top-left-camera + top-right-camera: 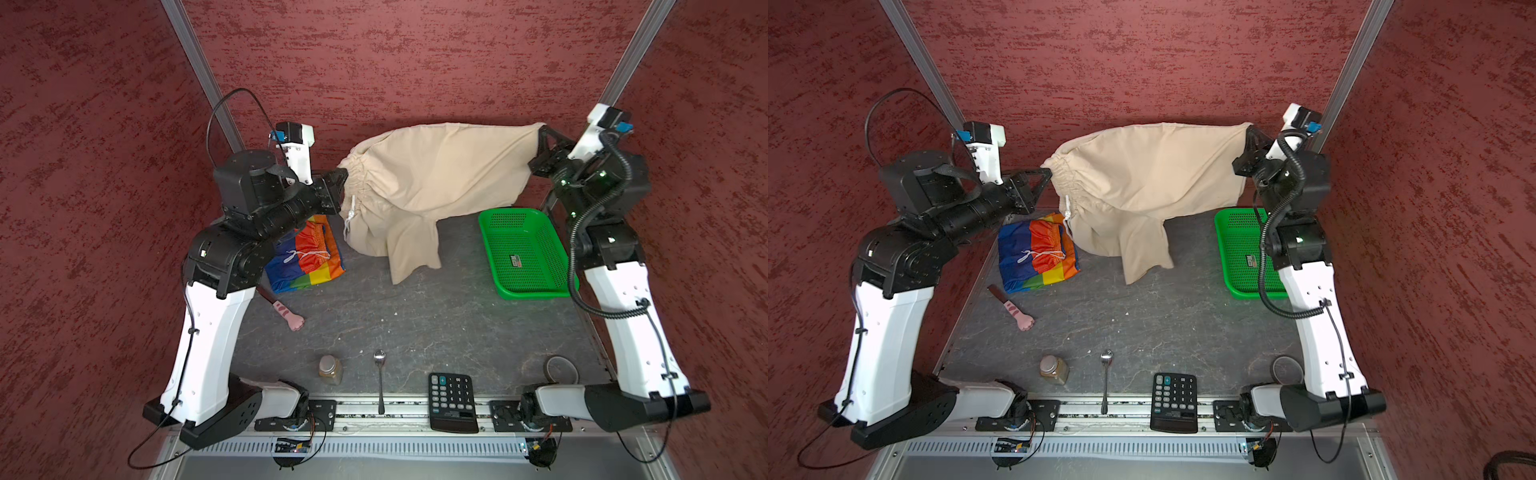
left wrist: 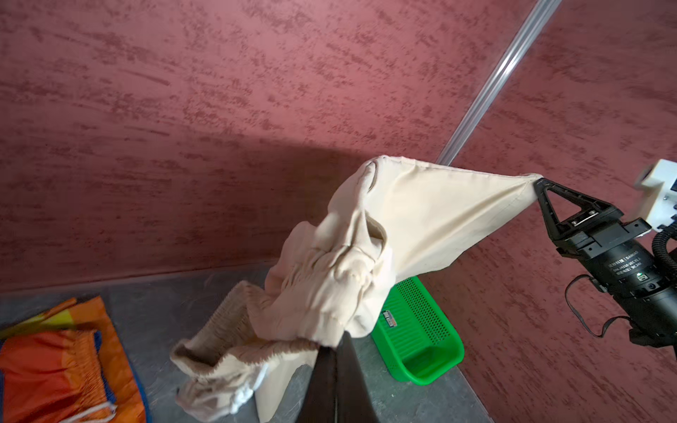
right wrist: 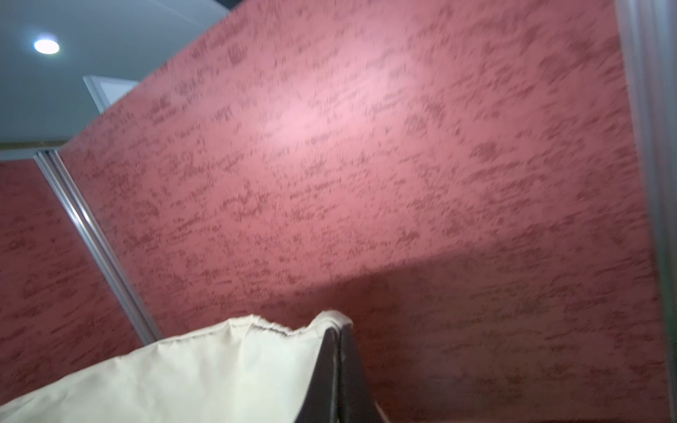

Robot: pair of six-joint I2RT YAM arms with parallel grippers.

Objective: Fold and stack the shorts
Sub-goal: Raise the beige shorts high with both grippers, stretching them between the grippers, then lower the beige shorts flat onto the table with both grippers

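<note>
While both claws were clamped on the beige shorts (image 1: 440,174), that pair hung stretched in the air over the back of the counter (image 1: 415,316). Left claw (image 1: 341,179) gripped the gathered waistband, right claw (image 1: 541,132) gripped a leg hem corner. Plain cloth, top edge taut, other leg sagging to the counter, white drawstring (image 1: 351,212) dangling. Rainbow-striped shorts (image 1: 307,257) lay folded and shiny on the counter under the left arm, just beside the beige pair.
</note>
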